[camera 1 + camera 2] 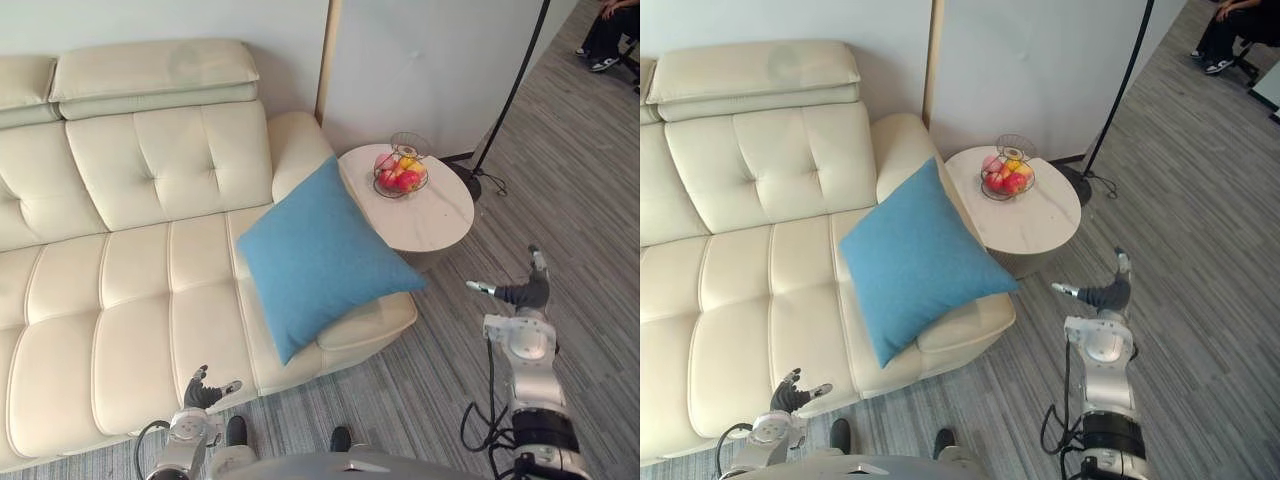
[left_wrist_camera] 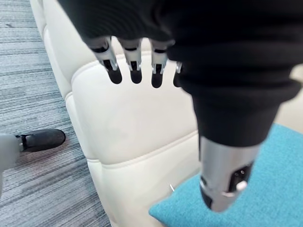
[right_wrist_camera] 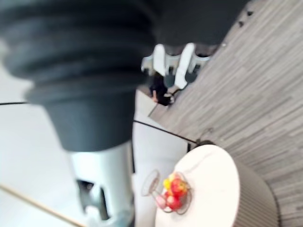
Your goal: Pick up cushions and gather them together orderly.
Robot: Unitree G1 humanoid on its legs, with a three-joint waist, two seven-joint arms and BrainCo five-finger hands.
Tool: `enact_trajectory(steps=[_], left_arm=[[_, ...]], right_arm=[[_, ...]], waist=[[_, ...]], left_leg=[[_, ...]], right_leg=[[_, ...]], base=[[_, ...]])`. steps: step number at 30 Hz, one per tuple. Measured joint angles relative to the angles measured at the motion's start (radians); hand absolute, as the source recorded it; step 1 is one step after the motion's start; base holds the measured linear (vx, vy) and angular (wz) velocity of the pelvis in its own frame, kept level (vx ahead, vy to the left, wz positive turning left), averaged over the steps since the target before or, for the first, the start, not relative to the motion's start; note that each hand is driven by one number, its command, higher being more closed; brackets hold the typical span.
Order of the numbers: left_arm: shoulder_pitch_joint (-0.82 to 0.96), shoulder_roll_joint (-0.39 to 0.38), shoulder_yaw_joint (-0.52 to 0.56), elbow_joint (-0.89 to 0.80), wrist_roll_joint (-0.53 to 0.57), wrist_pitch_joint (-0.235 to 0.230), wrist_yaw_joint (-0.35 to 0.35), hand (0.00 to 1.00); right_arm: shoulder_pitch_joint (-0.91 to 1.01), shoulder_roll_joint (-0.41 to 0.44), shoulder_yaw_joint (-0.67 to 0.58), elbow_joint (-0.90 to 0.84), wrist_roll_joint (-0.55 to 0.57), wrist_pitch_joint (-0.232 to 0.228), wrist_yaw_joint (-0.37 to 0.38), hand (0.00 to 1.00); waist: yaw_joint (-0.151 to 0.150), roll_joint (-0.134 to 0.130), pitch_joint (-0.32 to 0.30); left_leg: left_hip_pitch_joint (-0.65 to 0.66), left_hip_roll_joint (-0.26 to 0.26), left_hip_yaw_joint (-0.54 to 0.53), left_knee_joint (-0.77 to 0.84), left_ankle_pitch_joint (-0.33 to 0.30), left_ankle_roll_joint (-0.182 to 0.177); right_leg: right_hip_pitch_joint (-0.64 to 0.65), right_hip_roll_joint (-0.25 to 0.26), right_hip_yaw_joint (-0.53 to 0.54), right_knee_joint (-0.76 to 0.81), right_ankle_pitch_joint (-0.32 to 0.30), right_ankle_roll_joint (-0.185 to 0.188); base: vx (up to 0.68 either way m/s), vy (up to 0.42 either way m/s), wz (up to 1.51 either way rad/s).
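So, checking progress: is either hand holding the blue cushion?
No, the blue cushion lies on the sofa, clear of left hand and right hand.

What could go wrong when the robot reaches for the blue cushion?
The blue cushion leans on the armrest, its lower corner at the sofa's front edge; a nudge from the left hand could slide it onto the floor. The right hand, reaching across, might clip the side table or fruit basket.

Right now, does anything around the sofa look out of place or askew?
Yes: the blue cushion sits askew, turned on its corner at the armrest end of the sofa, one corner jutting toward the side table. The fruit basket stands upright, nothing spilled.
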Motion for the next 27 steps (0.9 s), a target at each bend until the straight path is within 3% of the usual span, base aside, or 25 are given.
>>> enact_trajectory(steps=[5,15,23,27], left_arm=[[-0.010,0.003,-0.042,-0.035,-0.020,0.000,0.000,0.00],[-0.293,0.018,-0.091,-0.041,-0.099,-0.012,0.036,0.00],[-0.544,0.051,-0.113,-0.076,-0.151,-0.015,0.062,0.00],[-0.672,0.085,-0.122,-0.071,-0.194,-0.016,0.078,0.00]], right_arm=[[-0.175,-0.069,0.118,0.006,0.003,-0.004,0.001,0.00],[-0.670,-0.188,0.344,0.283,0.121,-0.015,0.005,0.00],[-0.796,-0.168,0.359,0.386,0.227,0.021,-0.002,0.00],[-0.852,-0.136,0.369,0.383,0.255,0.022,-0.019,0.00]], waist=[[0.014,0.005,0.019],[0.061,0.028,0.222],[0.066,0.051,0.325],[0.057,0.052,0.345]], left_leg=[[-0.076,-0.006,-0.011,0.000,0.036,0.012],[-0.262,-0.002,-0.070,0.007,0.126,0.022],[-0.371,-0.006,-0.101,0.007,0.171,0.023],[-0.427,-0.003,-0.102,0.007,0.185,0.015]], right_leg=[[-0.056,-0.001,-0.003,-0.023,0.053,0.001],[-0.234,-0.001,-0.057,0.047,0.090,-0.017],[-0.372,-0.016,-0.077,0.145,0.076,-0.028],[-0.462,-0.021,-0.068,0.211,0.061,-0.034]], base=[[-0.07,0.013,0.06],[-0.09,0.008,0.16],[-0.08,-0.020,0.08],[-0.07,-0.056,-0.05]])
